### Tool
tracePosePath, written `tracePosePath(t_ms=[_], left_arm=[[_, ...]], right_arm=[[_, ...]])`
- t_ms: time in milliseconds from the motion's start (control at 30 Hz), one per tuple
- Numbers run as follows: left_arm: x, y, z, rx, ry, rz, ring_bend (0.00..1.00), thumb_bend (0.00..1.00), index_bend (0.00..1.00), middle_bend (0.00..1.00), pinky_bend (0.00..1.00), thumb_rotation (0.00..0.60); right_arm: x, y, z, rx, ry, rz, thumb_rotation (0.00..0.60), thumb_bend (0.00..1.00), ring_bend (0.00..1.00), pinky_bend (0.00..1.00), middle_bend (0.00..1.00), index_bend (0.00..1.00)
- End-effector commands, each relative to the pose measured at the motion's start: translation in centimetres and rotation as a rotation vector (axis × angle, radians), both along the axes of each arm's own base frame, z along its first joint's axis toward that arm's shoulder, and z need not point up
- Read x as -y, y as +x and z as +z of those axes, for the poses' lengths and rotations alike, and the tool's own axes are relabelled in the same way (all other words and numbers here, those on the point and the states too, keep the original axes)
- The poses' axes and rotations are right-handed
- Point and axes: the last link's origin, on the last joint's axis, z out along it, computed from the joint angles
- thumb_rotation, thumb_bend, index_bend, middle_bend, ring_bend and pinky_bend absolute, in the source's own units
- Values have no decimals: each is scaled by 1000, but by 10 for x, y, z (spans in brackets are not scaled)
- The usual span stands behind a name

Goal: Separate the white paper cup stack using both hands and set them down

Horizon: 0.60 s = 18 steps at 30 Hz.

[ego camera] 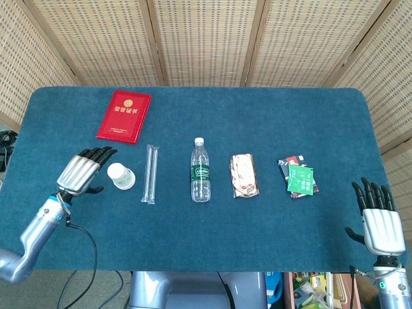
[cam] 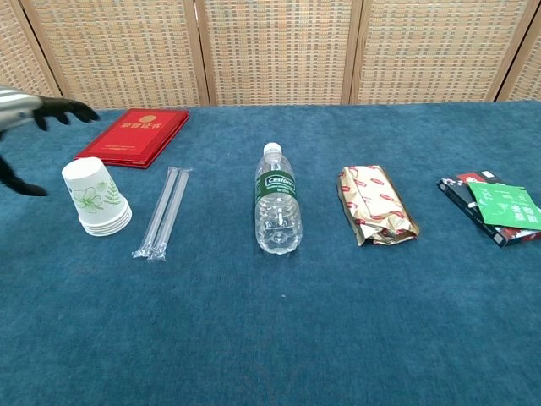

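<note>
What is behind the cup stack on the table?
A red booklet lies flat behind the cup stack, apart from it. The left hand hovers beside the stack. Nothing there is covered.

Left robot hand (cam: 25, 114) half out of frame

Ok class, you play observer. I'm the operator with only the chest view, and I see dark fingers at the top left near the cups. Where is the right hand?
Observer: The right hand shows only in the head view, by the near right corner of the table, far from the cups.
Operator: Is it holding anything?
Observer: No, its fingers are spread and empty.
Operator: And what does the whole left hand look like?
Observer: The left hand is just left of the cups, fingers apart and holding nothing. Its forearm reaches in from the near left edge.
</note>
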Motion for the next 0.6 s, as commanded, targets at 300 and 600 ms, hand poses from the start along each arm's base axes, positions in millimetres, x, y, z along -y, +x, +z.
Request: tracePosePath(t_ms=[300, 600], left_arm=[[-16, 7, -22, -62, -23, -29, 291, 95, 246, 276, 320, 600], [-19, 1, -27, -53, -14, -2, 386, 95, 359, 371, 400, 600]], right_arm=[[0, -3, 2, -2, -10, -14, 600, 0, 0, 0, 0, 0], [0, -4, 3, 6, -13, -22, 600, 0, 0, 0, 0, 0]])
